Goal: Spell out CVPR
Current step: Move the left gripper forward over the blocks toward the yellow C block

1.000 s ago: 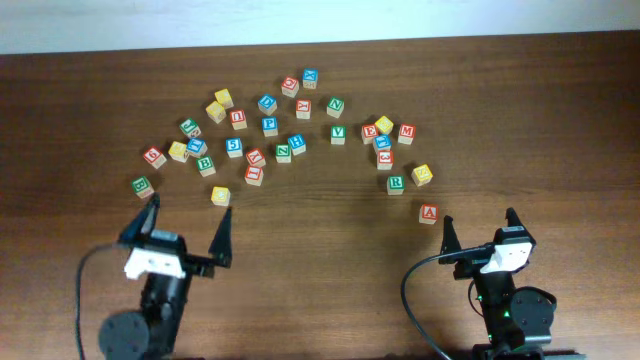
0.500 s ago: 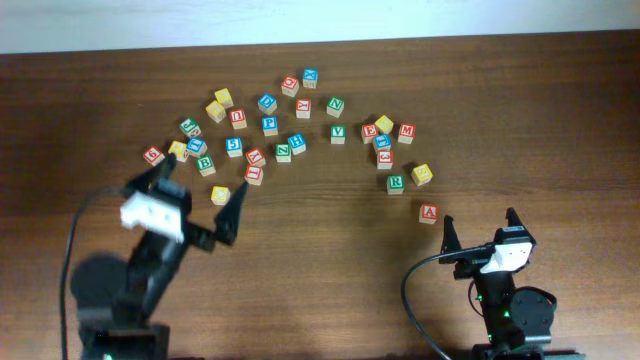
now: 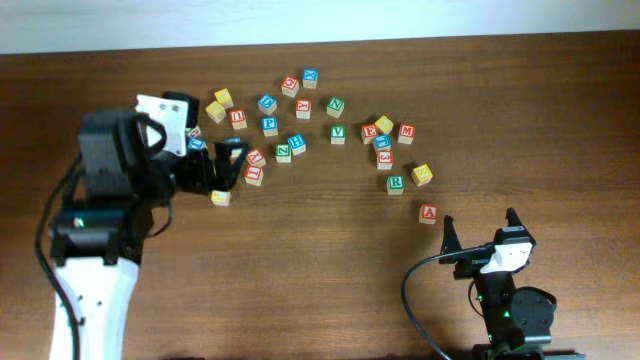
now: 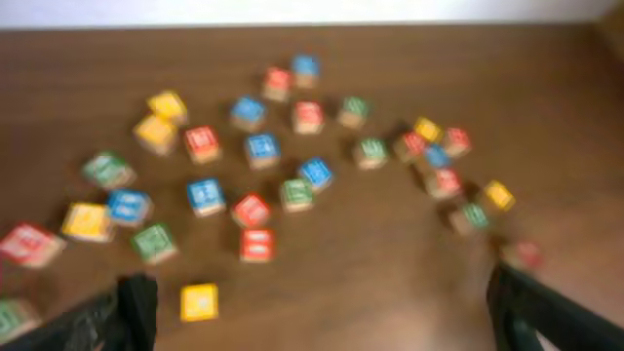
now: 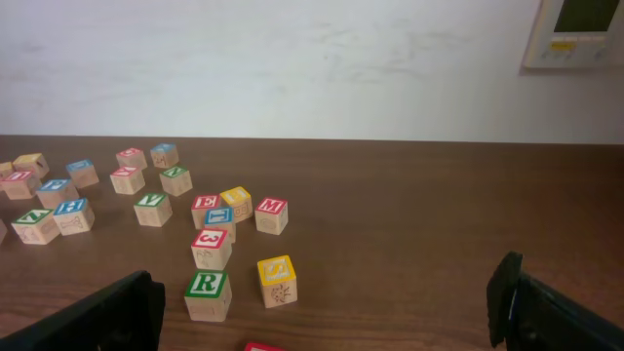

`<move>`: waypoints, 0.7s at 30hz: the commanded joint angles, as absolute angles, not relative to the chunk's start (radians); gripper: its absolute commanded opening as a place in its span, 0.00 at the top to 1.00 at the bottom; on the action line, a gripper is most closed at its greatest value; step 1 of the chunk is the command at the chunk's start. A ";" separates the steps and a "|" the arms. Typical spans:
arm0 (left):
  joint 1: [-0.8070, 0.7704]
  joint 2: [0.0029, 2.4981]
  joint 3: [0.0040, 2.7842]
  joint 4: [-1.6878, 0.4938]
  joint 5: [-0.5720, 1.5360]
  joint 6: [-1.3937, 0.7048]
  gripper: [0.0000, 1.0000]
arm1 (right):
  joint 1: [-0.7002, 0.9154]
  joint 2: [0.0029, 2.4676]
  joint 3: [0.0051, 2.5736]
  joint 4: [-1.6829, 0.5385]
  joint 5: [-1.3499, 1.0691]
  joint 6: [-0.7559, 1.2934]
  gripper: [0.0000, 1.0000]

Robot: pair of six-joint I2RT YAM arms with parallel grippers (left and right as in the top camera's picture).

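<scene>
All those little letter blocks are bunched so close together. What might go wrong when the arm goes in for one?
1. The blocks are crowded. The blue P block has neighbours close by, so the open left gripper may knock them aside.
2. The left wrist view is blurred and its letters are unreadable, so a wrong block might get picked.
3. The green R block sits near a yellow block, leaving little finger room.

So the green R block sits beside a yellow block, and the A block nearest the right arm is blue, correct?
Not quite: the A block is red, not blue, as the overhead view shows. The green R block does sit beside a yellow block, and the A block is the one nearest the right arm.
</scene>
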State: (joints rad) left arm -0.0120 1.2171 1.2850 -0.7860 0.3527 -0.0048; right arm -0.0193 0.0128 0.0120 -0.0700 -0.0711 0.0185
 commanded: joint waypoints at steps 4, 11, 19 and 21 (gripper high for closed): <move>-0.012 1.309 1.370 -0.834 0.440 -0.014 0.01 | -0.027 0.006 0.006 -0.074 -0.067 0.015 0.02; -0.012 1.309 1.400 -0.840 0.320 -0.104 0.01 | -0.027 0.006 0.006 -0.074 -0.067 0.015 0.02; -0.012 1.400 1.491 -0.999 0.208 -0.138 0.01 | -0.027 0.006 0.006 -0.074 -0.067 0.015 0.02; -0.012 1.465 1.555 -1.053 0.208 -0.130 0.01 | -0.027 0.006 0.006 -0.074 -0.067 0.015 0.01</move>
